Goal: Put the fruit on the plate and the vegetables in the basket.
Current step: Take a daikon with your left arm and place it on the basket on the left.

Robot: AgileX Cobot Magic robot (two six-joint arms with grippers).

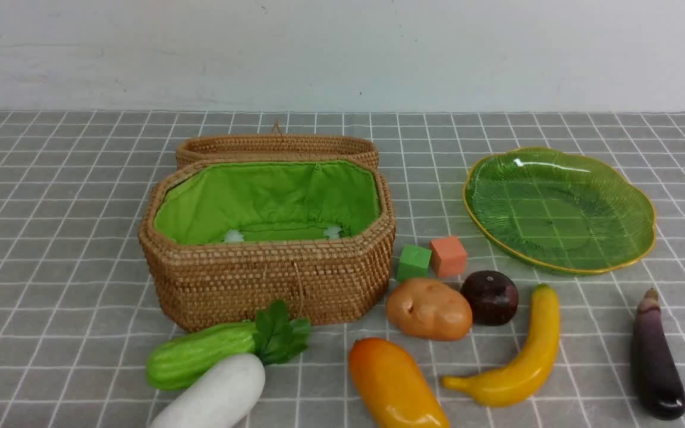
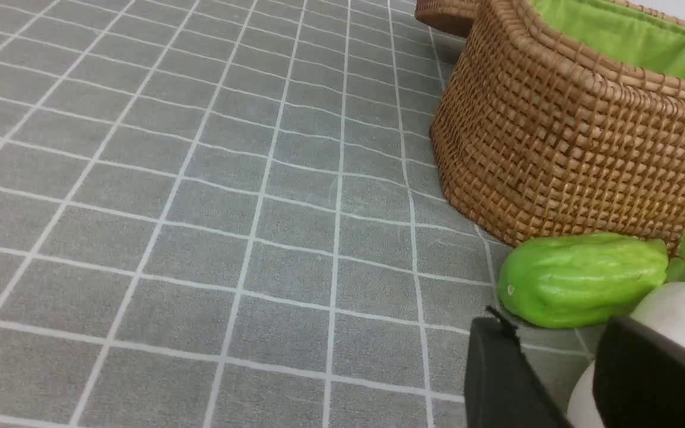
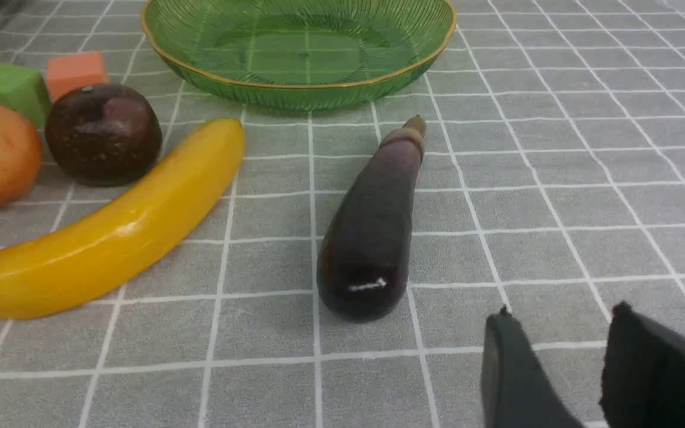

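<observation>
The open basket [image 1: 271, 279] with green lining stands centre left, and the green plate [image 1: 559, 211] lies bare at right. In front lie the cucumber [image 1: 200, 355], white radish [image 1: 214, 398], potato [image 1: 429, 309], mango [image 1: 393, 386], maroon fruit [image 1: 490, 297], banana [image 1: 527, 356] and eggplant [image 1: 654, 356]. No arm shows in the front view. My left gripper [image 2: 552, 333] is open and holds nothing; it is just short of the cucumber [image 2: 580, 279] and the radish [image 2: 681, 312]. My right gripper [image 3: 561, 312] is open over bare cloth, beside the eggplant's [image 3: 372, 232] blunt end.
A green cube [image 1: 414, 262] and an orange cube [image 1: 448, 256] sit between basket and plate. The basket's lid [image 1: 277, 145] leans behind it. A grey checked cloth [image 1: 51, 238] covers the table, and a white wall runs along the back.
</observation>
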